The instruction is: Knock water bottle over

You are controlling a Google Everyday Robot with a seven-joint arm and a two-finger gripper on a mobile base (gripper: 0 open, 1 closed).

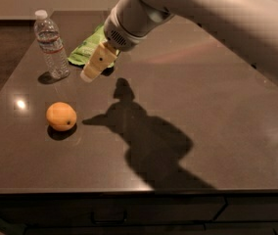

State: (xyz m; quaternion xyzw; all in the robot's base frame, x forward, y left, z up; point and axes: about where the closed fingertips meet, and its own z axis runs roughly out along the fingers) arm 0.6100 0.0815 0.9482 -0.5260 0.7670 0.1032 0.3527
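The water bottle stands upright at the far left of the dark table. It is clear and ribbed, with a white cap and a thin pale label band. My gripper hangs above the table just to the right of the bottle, a short gap away and not touching it. Its cream tip points down and to the left, at about the height of the bottle's upper half. It holds nothing that I can see.
An orange fruit lies on the table in front of the bottle. A green snack bag lies behind the gripper, partly hidden by it. My arm reaches in from the upper right and casts a big shadow on the table's middle.
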